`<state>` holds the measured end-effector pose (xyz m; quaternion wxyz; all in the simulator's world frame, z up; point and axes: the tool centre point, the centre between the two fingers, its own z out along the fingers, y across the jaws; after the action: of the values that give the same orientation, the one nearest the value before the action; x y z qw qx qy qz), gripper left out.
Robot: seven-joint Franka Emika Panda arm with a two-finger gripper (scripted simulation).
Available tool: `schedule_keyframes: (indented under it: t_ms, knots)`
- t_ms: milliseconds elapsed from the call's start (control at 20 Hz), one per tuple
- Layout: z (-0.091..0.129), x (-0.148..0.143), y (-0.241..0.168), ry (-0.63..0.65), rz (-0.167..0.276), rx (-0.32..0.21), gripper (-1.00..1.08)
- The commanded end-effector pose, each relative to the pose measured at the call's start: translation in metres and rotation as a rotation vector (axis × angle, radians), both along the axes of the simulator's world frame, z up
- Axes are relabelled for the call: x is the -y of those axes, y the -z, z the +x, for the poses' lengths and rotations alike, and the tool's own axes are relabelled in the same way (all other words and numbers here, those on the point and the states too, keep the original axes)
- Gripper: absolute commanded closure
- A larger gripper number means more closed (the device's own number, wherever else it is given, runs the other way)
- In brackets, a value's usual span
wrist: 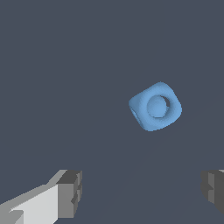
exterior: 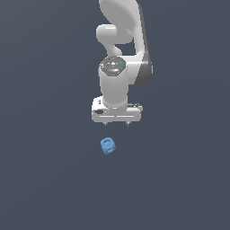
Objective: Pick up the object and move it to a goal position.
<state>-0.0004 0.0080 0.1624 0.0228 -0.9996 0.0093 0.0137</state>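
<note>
Light-blue, the object (exterior: pixel 108 146) lies on the dark desk (exterior: pixel 45 179), at about 7 o'clock from the tool (exterior: pixel 116 123) in the exterior view, apart from it. Its ring-marked face points up; no long axis shows. The tool gapes wide, holding nothing.

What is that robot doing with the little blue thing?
A white robot arm is hanging over a small blue block that lies by itself on the dark floor. Its gripper is open, with the two fingers spread wide apart, and it is not touching the block. The block has a ring shape on one face. Nothing has been picked up yet; the block is apart from the fingers, not between them.
</note>
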Motion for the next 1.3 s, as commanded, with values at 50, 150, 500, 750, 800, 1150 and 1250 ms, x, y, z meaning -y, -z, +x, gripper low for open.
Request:
schedule_keyframes:
  t_ms: [50,150,500,750,800,1150,1250]
  knots:
    - [0.0,0.0,0.0,0.001,0.0,0.0,-0.92]
    - [-0.001,-0.001,0.0,0.008,0.003,-0.004,-0.92]
    - [-0.007,-0.003,-0.003,0.045,0.016,-0.02,-0.92]
    - [-0.005,-0.002,-0.001,0.028,0.014,-0.017,-0.92]
    - [-0.004,-0.001,0.0,0.02,0.013,-0.017,-0.92]
    - [0.006,0.006,0.011,-0.069,0.004,-0.006,-0.92]
    - [0.01,0.009,0.016,-0.106,0.0,-0.002,-0.92]
